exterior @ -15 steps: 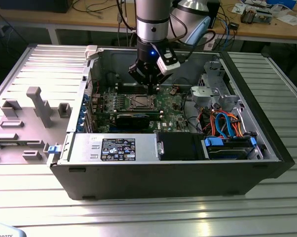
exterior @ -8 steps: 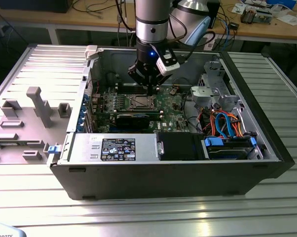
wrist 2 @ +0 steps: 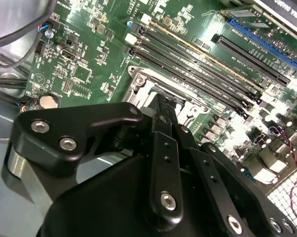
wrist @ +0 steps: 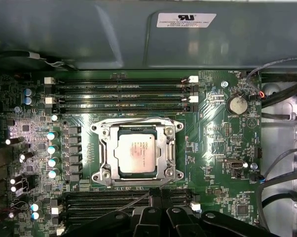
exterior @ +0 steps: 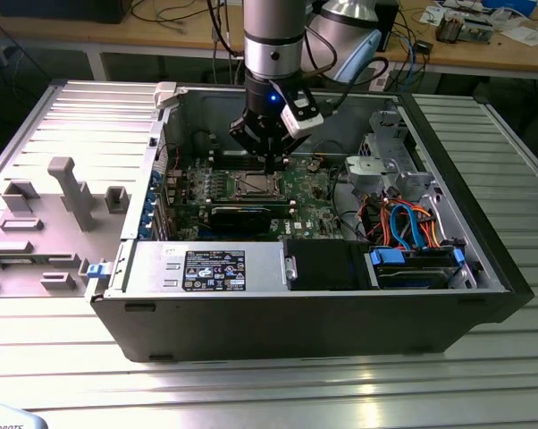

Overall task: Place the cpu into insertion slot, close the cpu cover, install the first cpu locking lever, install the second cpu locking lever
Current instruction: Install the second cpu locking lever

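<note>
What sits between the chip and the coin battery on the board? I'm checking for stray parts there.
In the first wrist view, between the chip and the coin battery lie the socket's metal frame and green board with small soldered parts; nothing loose.

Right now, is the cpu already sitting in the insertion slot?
Yes, in the first wrist view the cpu lies flat inside the insertion slot, framed by the cpu cover.

Open computer case [exterior: 483,268] mid-frame on slatted metal table [exterior: 251,393]; grey fixture blocks [exterior: 72,192] left; cluttered bench [exterior: 483,45] along top.
</note>
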Controlling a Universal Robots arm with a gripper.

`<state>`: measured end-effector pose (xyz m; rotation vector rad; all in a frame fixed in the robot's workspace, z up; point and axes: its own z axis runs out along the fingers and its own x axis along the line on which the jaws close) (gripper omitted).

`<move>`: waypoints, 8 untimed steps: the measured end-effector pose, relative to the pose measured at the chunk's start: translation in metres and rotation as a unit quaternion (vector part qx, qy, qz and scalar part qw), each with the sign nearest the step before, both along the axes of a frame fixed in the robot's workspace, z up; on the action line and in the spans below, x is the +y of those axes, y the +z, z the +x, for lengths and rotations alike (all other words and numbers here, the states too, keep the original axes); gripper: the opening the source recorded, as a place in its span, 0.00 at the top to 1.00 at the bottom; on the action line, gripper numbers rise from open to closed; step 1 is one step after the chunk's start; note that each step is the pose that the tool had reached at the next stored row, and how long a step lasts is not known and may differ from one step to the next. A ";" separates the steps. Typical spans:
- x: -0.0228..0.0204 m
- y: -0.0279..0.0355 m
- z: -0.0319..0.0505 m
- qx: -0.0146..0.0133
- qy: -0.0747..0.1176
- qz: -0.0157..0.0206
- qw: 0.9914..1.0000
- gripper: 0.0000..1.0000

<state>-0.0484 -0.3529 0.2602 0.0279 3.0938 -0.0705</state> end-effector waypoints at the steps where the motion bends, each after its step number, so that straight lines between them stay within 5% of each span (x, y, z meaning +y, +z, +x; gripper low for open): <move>1: 0.0000 0.0000 0.0000 0.000 0.000 0.000 1.000 0.89; 8: 0.0000 -0.0001 0.0000 0.000 0.000 0.000 1.000 0.89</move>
